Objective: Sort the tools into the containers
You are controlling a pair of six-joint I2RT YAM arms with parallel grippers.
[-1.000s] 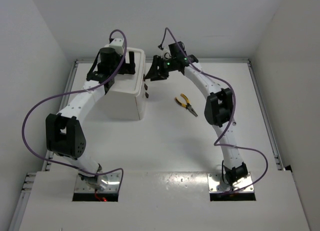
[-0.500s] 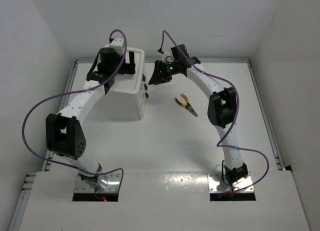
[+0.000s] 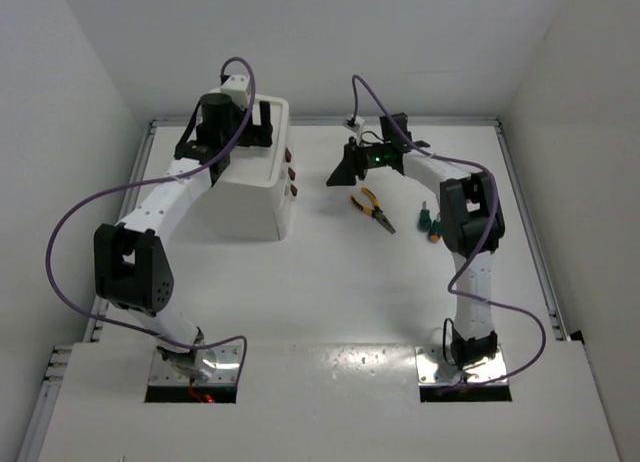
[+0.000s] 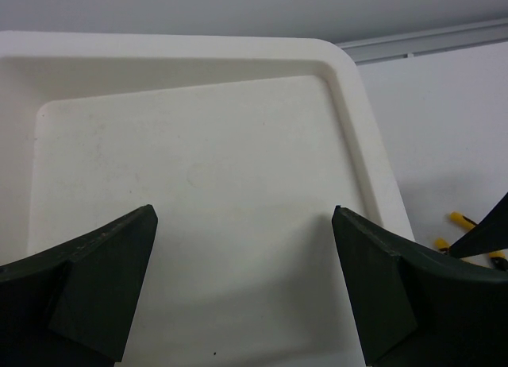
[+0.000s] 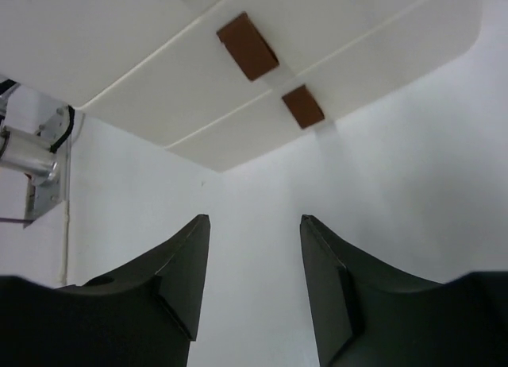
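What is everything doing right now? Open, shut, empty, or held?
Left gripper: open, empty, above the tray.
Right gripper: open, empty, facing the drawers.
Tray: nothing in the part that shows.
Drawers: shut.
Pliers: lying on the table, not held.
Screwdriver: lying on the table, not held.

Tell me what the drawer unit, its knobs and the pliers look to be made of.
Drawer unit: likely moulded plastic, white, smooth, faintly glossy, with rounded corners on its top tray. Knobs: dark red, matte, flat-faced; probably plastic, not certain. Pliers: yellow handles suggest plastic or rubber grips; the dark nose is probably metal, too small to confirm.
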